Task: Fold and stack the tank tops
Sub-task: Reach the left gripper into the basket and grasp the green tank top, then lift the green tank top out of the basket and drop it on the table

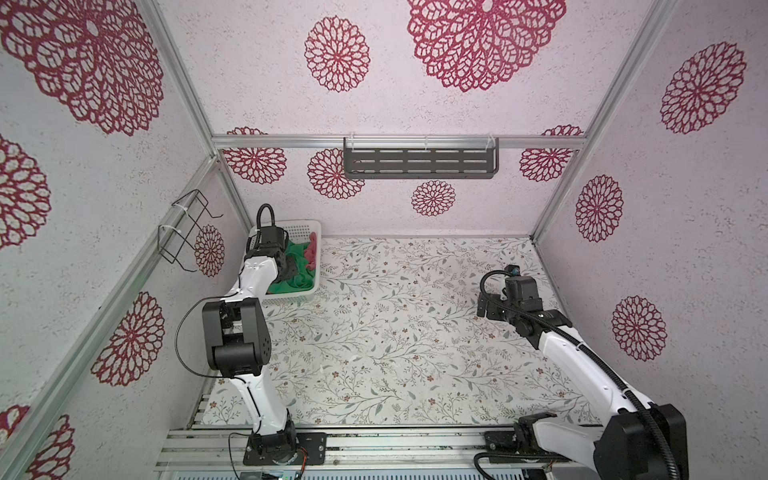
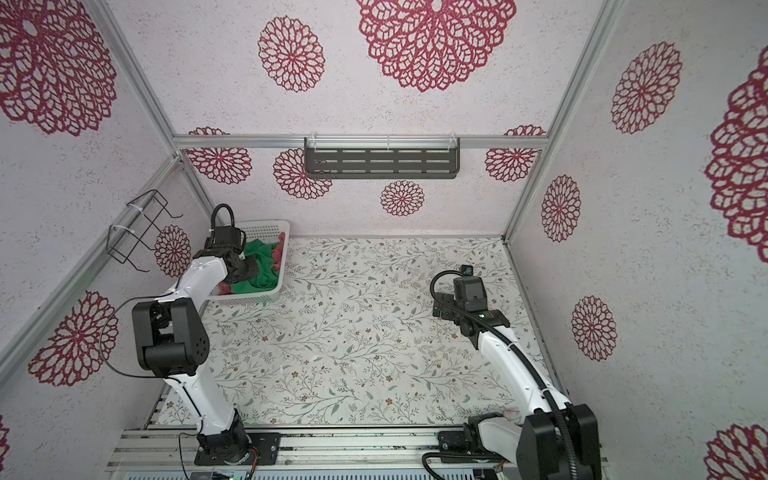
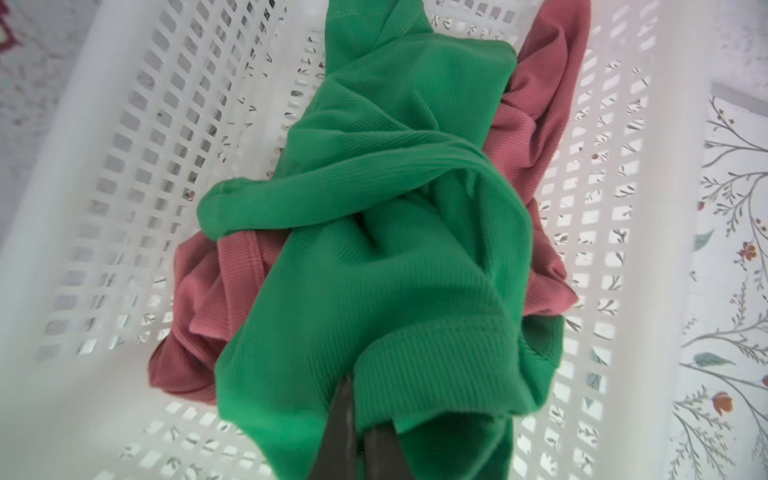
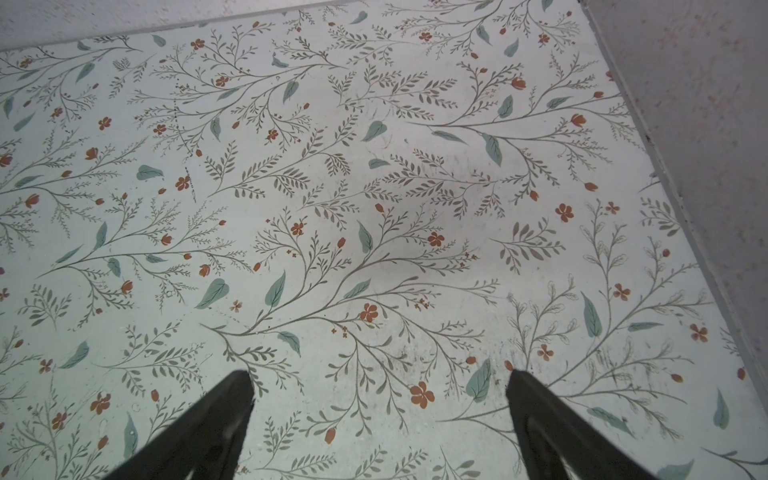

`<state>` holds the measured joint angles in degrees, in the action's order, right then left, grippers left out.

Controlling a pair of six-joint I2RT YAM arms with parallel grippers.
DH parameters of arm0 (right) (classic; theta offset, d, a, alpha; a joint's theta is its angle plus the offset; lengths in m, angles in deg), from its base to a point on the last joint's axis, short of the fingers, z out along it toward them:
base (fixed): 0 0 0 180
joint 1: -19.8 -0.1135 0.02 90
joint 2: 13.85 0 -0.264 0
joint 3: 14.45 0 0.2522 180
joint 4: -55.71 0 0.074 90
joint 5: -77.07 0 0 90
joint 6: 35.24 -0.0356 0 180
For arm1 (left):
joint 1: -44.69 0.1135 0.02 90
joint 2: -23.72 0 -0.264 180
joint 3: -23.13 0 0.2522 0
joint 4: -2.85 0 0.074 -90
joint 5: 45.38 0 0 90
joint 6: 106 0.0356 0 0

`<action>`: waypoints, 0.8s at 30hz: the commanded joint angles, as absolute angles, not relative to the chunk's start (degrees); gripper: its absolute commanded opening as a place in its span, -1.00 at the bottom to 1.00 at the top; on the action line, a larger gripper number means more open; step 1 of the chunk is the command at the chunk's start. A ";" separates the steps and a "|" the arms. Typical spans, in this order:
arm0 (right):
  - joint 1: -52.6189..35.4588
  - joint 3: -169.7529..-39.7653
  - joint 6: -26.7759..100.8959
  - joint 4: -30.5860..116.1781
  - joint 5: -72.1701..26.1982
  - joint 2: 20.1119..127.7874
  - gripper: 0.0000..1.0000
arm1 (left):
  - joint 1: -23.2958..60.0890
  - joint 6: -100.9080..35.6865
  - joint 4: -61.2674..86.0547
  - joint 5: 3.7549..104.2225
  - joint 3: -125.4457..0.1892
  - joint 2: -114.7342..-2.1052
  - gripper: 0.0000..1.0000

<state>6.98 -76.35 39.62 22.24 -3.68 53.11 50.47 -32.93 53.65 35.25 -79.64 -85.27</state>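
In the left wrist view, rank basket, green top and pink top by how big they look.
White perforated plastic basket
bright green cloth tank top
dusty pink-red cloth tank top, partly hidden under the green

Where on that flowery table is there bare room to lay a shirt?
The whole middle of the table is bare, between the left arm and the right arm, also under the open right tool. Crowded: the far left corner, where the basket holds the pink tank top and the green tank top, pinched by the left tool.
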 commanded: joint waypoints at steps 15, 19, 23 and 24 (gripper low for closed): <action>7.14 -87.11 38.39 23.73 -28.50 59.88 0.91 | 33.75 -29.65 65.73 38.02 -103.74 -57.28 -1.00; 8.62 -90.90 38.63 20.40 -32.89 60.25 0.89 | 25.99 -31.73 64.22 42.80 -107.61 -55.58 -1.00; 11.79 -93.22 38.30 16.33 -36.19 60.06 0.87 | 22.10 -35.25 57.75 50.41 -105.23 -55.68 -1.00; 12.20 -93.40 38.45 15.36 -36.27 60.08 0.86 | 22.17 -36.41 55.72 52.26 -103.13 -56.09 -1.00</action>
